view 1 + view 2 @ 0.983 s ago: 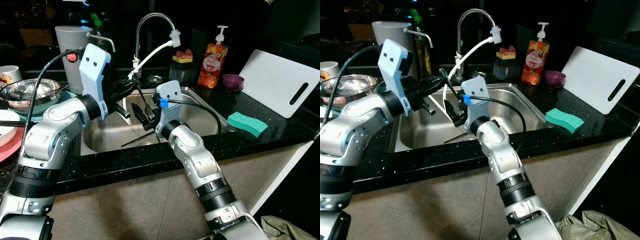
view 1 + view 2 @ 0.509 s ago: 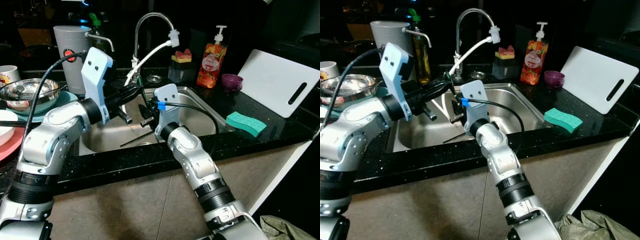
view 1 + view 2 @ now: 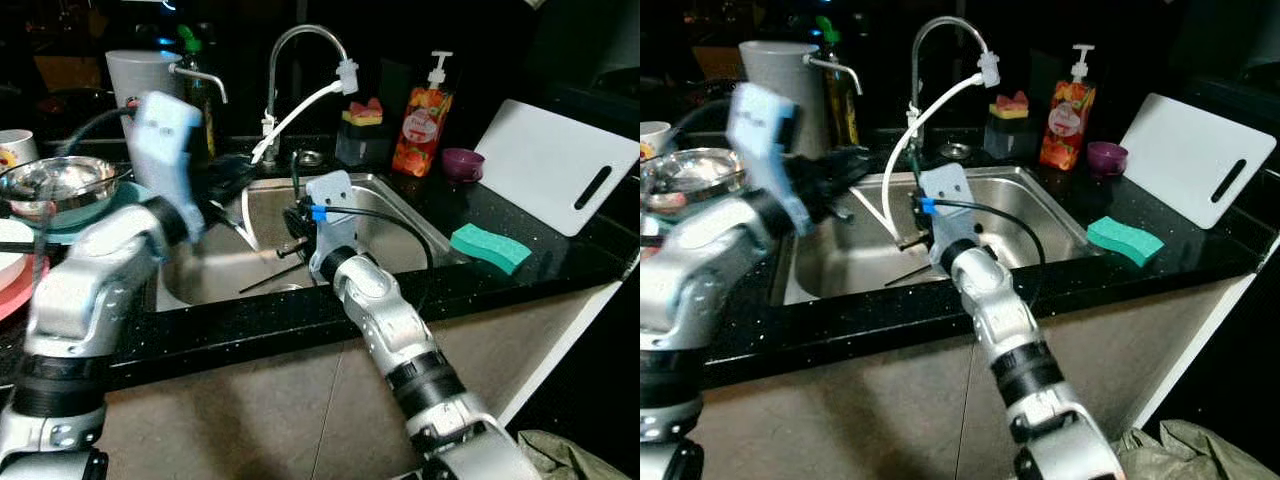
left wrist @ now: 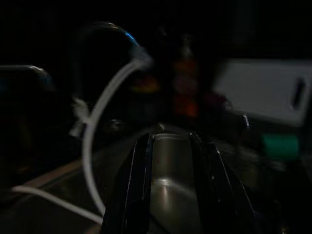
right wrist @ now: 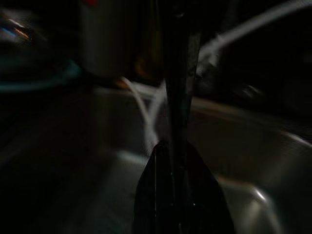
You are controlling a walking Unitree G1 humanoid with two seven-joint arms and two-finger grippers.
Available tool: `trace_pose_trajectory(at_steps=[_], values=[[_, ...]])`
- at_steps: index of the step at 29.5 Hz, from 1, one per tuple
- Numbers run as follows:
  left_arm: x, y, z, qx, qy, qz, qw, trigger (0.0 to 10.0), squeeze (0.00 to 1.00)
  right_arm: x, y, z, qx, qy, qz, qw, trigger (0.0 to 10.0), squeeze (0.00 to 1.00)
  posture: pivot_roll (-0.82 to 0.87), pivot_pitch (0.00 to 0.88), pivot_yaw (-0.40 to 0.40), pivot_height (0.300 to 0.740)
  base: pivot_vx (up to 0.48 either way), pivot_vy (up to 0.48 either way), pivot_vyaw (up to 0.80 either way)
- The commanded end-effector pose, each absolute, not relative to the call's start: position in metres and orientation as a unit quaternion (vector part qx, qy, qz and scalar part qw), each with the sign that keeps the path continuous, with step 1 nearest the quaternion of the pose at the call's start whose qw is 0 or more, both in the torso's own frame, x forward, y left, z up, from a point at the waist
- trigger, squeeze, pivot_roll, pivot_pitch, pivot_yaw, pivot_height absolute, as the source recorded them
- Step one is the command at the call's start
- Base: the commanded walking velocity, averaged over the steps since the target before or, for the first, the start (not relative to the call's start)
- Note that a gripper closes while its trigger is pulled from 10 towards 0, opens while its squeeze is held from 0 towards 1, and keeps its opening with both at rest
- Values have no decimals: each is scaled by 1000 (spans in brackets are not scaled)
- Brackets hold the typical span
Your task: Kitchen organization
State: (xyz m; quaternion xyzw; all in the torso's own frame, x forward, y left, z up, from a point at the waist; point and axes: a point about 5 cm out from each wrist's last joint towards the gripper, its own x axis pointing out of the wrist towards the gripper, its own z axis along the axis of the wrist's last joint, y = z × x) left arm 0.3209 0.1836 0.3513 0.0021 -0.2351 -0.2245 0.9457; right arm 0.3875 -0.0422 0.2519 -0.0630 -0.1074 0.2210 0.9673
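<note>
One counter (image 3: 560,262): black stone, with the white cutting board (image 3: 545,160) leaning at my far right and a green sponge (image 3: 490,247) lying near the sink's right rim.
Sink (image 3: 390,215): a steel basin under the faucet (image 3: 300,40). Both of my grippers work over it, and a dark stick (image 3: 268,281) lies on its floor.
Left gripper (image 3: 845,165): at the sink's left rim, blurred with motion. In the wrist view its fingers (image 4: 131,195) stand apart with bare steel showing between them, so it holds nothing.
Right gripper (image 3: 295,215): over the middle of the basin, clamped on the slim utensil (image 3: 295,170).
Slim utensil: a thin, dark shaft that stands nearly upright out of my right fingers and rises past the back rim of the sink. I cannot tell what kind of tool it is.
Step in hand: I judge that a handover has just finished and my right arm now has to put the utensil away. I should keep a firm pinch low on the shaft, hold it vertical, and lift it clear of the faucet's white hose (image 3: 300,110) before swinging sideways.
Change over the last second: my left gripper was nose to nose with the right one at the utensil. It has since let go and drawn back to my left. The right gripper has barely moved.
</note>
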Motion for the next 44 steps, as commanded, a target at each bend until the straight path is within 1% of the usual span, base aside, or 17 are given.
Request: trace_pose_trajectory(at_steps=[1, 5, 9, 10, 11, 12, 15, 17, 19, 22, 27, 28, 29, 30, 38, 42, 44], values=[[317, 190, 352, -27, -245, -212, 946, 10000, 0, 391, -44, 249, -72, -105, 205, 971, 10000, 0, 160, 63, -121, 740, 0, 0, 0], [315, 197, 341, -86, -236, -188, 949, 10000, 0, 401, -48, 239, -44, -86, 170, 981, 10000, 0, 183, 74, -128, 740, 0, 0, 0], [312, 188, 330, -72, -224, -190, 953, 10000, 0, 401, -37, 241, -34, -104, 169, 979, 10000, 8, 202, 65, -136, 740, 0, 0, 0], [311, 186, 328, -70, -221, -190, 954, 10000, 0, 401, -34, 241, -45, -108, 169, 979, 10000, 710, 208, 63, -137, 740, 0, 0, 0], [311, 186, 328, -70, -221, -190, 954, 10000, 0, 401, -34, 241, -45, -108, 169, 979, 10000, 710, 208, 63, -137, 740, 0, 0, 0], [311, 184, 325, -72, -217, -187, 955, 10000, 0, 400, -32, 240, -53, -110, 171, 978, 10000, 1000, 209, 66, -141, 740, 0, 0, 0], [312, 185, 320, -70, -201, -172, 962, 10000, 0, 400, -31, 238, -57, -112, 174, 977, 10000, 1000, 211, 71, -145, 740, 0, 0, 0], [315, 194, 312, -61, -184, -122, 973, 10000, 0, 399, -32, 241, -50, -129, 176, 975, 10000, 1000, 204, 78, -146, 740, 0, 0, 0], [315, 194, 312, -61, -184, -122, 973, 10000, 0, 399, -32, 241, -50, -129, 176, 975, 10000, 1000, 204, 78, -146, 740, 0, 0, 0], [319, 203, 308, -52, -172, -66, 981, 10000, 0, 400, -43, 251, -25, -158, 162, 974, 10000, 1000, 192, 84, -131, 740, 0, 0, 0], [322, 207, 310, -3, -164, -36, 986, 10000, 0, 395, -53, 269, 6, -201, 150, 968, 10000, 1000, 184, 87, -114, 740, 0, 0, 0], [323, 208, 308, 25, -152, -28, 988, 10000, 0, 390, -56, 277, 14, -219, 153, 963, 10000, 741, 187, 89, -100, 740, 0, 0, 0], [323, 208, 308, 25, -152, -28, 988, 10000, 0, 390, -56, 277, 14, -219, 153, 963, 10000, 741, 187, 89, -100, 740, 0, 0, 0], [324, 205, 306, 55, -139, -25, 988, 10000, 0, 384, -61, 283, 21, -235, 156, 959, 10000, 0, 189, 98, -95, 740, 0, 0, 0], [324, 188, 295, 106, -102, -39, 988, 10000, 0, 367, -78, 289, 40, -248, 143, 957, 10000, 0, 191, 109, -91, 740, 0, 0, 0], [327, 181, 277, 78, -9, -28, 997, 10000, 0, 361, -98, 284, 29, -238, 107, 965, 10000, 0, 184, 125, -100, 740, 0, 0, 0], [328, 183, 276, 76, 9, -16, 997, 10000, 0, 360, -102, 284, 27, -236, 99, 966, 10000, 0, 186, 122, -100, 740, 0, 0, 0]])
